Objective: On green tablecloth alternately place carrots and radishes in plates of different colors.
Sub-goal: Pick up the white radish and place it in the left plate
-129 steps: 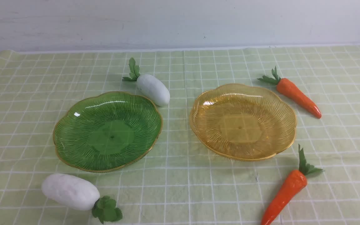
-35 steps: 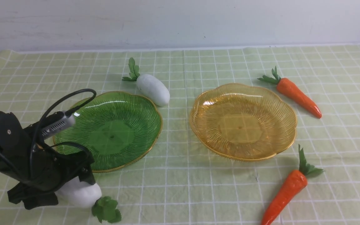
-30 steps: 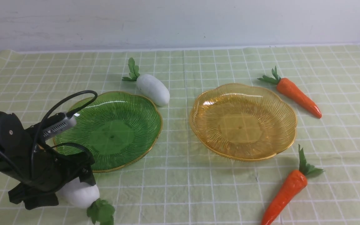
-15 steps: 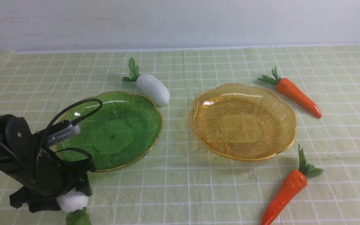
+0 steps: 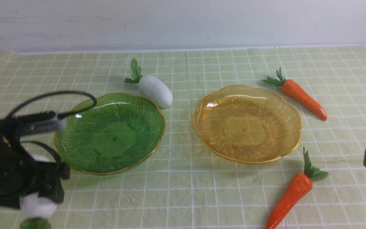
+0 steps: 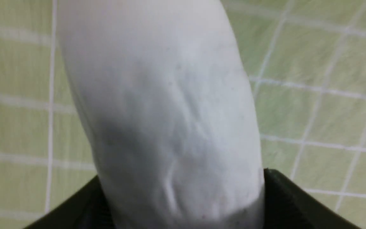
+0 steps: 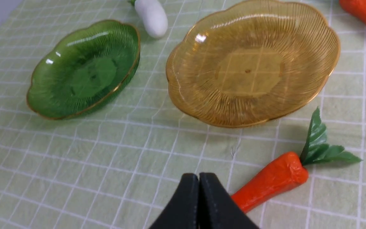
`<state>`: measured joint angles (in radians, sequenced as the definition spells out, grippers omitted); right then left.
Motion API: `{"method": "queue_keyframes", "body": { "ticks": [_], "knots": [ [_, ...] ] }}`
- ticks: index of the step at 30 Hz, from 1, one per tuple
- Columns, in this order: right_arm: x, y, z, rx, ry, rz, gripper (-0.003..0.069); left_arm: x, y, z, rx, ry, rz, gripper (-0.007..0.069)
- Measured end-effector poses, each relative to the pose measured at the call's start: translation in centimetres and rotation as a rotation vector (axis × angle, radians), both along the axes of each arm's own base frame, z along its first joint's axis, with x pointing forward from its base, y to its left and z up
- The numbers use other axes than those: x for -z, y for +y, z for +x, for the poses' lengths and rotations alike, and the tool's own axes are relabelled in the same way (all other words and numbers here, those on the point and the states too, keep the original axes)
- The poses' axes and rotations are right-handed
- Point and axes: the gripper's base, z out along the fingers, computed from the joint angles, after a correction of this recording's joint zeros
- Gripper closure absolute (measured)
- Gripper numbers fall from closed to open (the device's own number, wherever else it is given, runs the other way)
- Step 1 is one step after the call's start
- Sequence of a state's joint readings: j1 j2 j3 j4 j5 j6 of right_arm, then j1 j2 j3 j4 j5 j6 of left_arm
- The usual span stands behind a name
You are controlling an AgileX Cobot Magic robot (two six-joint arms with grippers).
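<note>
Left fingers [image 6: 297, 206]: pinching radish [image 6: 164, 111], near green plate [image 5: 113, 140]. Right fingers [image 7: 187, 203]: pressed together, well apart from green plate.

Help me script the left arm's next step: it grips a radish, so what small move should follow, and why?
Probably swing the radish over the green plate before opening: the left gripper holds it leaf-down, and that plate, nearest and empty, lies just ahead to its right.
</note>
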<state>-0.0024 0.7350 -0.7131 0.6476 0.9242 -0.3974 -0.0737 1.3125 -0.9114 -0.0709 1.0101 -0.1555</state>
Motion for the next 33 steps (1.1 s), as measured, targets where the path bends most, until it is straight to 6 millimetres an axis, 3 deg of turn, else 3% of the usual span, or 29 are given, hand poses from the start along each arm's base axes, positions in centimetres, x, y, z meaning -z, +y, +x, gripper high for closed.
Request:
{"method": "queue_keyframes", "body": {
  "ticks": [3, 6, 8, 9, 15, 16, 19, 23, 26, 31, 33],
  "knots": [
    [0.1, 0.0, 2.8, -0.029, 0.137, -0.03, 0.0673, -4.5, -1.1, 2.7, 0.181, -0.317, -0.051, 0.0126],
    [0.9, 0.0, 4.3, -0.029, 0.197, -0.033, 0.0673, -5.4, -1.7, 4.2, 0.231, -0.421, -0.094, 0.0126],
    [2.8, -0.1, 6.4, -0.011, 0.293, -0.027, 0.0671, -5.9, -2.2, 5.6, 0.248, -0.511, -0.127, 0.0126],
    [4.1, -0.2, 7.7, 0.014, 0.357, -0.016, 0.0663, -5.4, -2.5, 7.2, 0.252, -0.571, -0.15, 0.0126],
    [8.3, -0.4, 11.0, 0.082, 0.519, 0.003, 0.0586, -1.3, -2.7, 10.9, 0.221, -0.562, -0.164, 0.0126],
    [9.4, -0.5, 11.8, 0.101, 0.553, 0.006, 0.0538, 0.3, -2.8, 11.8, 0.19, -0.532, -0.186, 0.0126],
    [11.3, -0.5, 13.0, 0.135, 0.598, 0.027, 0.0434, 2.4, -3.0, 13.0, 0.155, -0.492, -0.209, 0.0123],
    [13.5, -0.2, 14.4, 0.174, 0.657, 0.075, 0.0246, 4.6, -3.1, 14.3, 0.141, -0.442, -0.216, 0.0027],
    [15.1, 0.7, 14.9, 0.166, 0.697, 0.07, 0.0121, 5.2, -3.1, 14.5, 0.142, -0.426, -0.216, -0.0043],
    [17.4, 2.3, 15.5, 0.145, 0.717, 0.026, 0.0036, 4.6, -3.3, 14.8, 0.165, -0.426, -0.224, -0.0054],
    [17.7, 2.6, 15.8, 0.142, 0.712, 0.013, 0.0053, 4.0, -3.5, 14.9, 0.176, -0.418, -0.242, -0.0031]
  ]
}}
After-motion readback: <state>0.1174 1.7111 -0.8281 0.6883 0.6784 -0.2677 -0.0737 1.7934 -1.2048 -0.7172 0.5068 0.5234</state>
